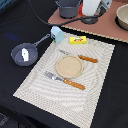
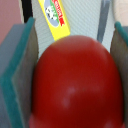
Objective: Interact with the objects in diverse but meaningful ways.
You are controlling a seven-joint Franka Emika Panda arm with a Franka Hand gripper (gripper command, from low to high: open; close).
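Note:
In the wrist view a red tomato (image 2: 75, 80) fills the gap between the two teal-edged fingers (image 2: 25, 60), and my gripper (image 2: 74, 60) is shut on it. Behind it lies the flat yellow packet (image 2: 54, 17). In the exterior view the packet (image 1: 77, 40) lies at the placemat's far edge, with the pale blue carton (image 1: 57, 34) beside it. The dark grey frying pan (image 1: 24, 52) sits at the exterior view's left, with a small white piece (image 1: 25, 55) inside it. The arm's end (image 1: 69, 9) hangs at the top of that view. A bit of the tomato shows there.
A striped placemat (image 1: 40, 82) holds a round beige plate (image 1: 69, 66), a wooden-handled fork (image 1: 65, 80) and a knife (image 1: 80, 57). A brown board (image 1: 107, 25) at the far right carries a bowl (image 1: 123, 17). Black cloth surrounds the mat.

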